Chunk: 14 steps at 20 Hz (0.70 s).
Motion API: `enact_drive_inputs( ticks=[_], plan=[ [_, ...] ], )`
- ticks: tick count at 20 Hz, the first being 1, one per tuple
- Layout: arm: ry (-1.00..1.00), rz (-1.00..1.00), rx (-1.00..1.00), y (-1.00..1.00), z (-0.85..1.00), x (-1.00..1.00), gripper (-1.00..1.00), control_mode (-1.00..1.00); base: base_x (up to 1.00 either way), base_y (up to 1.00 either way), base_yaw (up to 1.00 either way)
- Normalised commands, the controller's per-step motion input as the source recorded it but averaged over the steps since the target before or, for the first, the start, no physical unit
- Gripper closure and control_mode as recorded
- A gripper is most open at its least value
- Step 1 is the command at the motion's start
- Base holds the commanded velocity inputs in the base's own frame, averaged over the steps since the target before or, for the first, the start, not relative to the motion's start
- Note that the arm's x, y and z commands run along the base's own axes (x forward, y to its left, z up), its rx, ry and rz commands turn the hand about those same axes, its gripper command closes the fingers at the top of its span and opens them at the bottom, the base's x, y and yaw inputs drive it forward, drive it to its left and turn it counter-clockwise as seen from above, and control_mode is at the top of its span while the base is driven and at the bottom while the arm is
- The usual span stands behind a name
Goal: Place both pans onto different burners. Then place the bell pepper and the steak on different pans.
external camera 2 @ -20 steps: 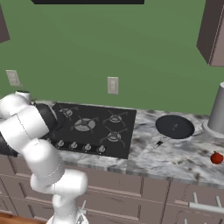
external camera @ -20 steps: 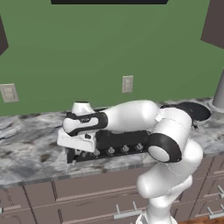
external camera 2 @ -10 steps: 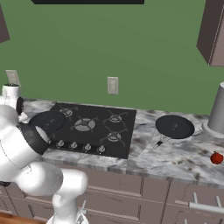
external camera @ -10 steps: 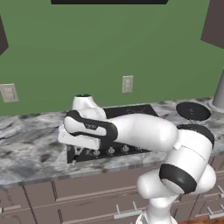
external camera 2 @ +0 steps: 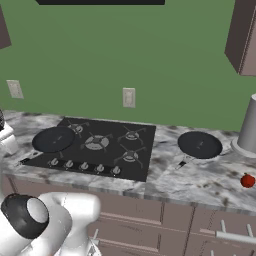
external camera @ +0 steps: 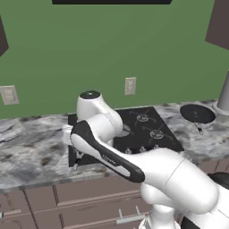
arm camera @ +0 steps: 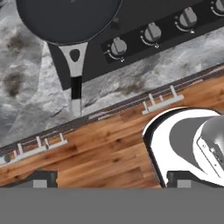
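**A:** Gripper [arm camera: 109,180] status? Holding anything?

**B:** No. The jaws stand wide apart with nothing between them. A second ago the arm lay low across the left end of the cooktop [external camera 2: 142,150]; now it has swung up and clear.

**A:** And what did it leave behind?

**B:** One pan [external camera 2: 53,139], sitting on the far-left burner with its handle [arm camera: 75,74] reaching out over the counter [external camera 2: 200,175] edge. I'd call the first placement done.

**A:** Where is that pan relative to the hand?

**B:** In the hand view it is at the top, beside the knobs [arm camera: 119,46] and well apart from the fingertips. The camera looks down past the counter edge at the drawers and floor.

**A:** What's left?

**B:** Most of it, by my reckoning. The second pan [external camera 2: 200,144] is on the counter right of the cooktop, far from the hand. The pepper [external camera 2: 247,181] lies further right, near the front edge. I can't make out the steak.
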Motion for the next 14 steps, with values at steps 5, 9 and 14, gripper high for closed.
enact_drive_inputs(
  ticks=[5,9,14],
  plan=[
    [-0.19,0.09,-0.02,-0.36,0.67,-0.53,-1.0,-1.0,0.0,0.0,0.0],
    [-0.2,0.16,-0.03,-0.51,0.69,-0.6,-1.0,-1.0,0.0,0.0,0.0],
    [-0.12,0.24,0.0,-0.46,0.57,-0.49,-1.0,-1.0,0.0,0.0,0.0]
  ],
)
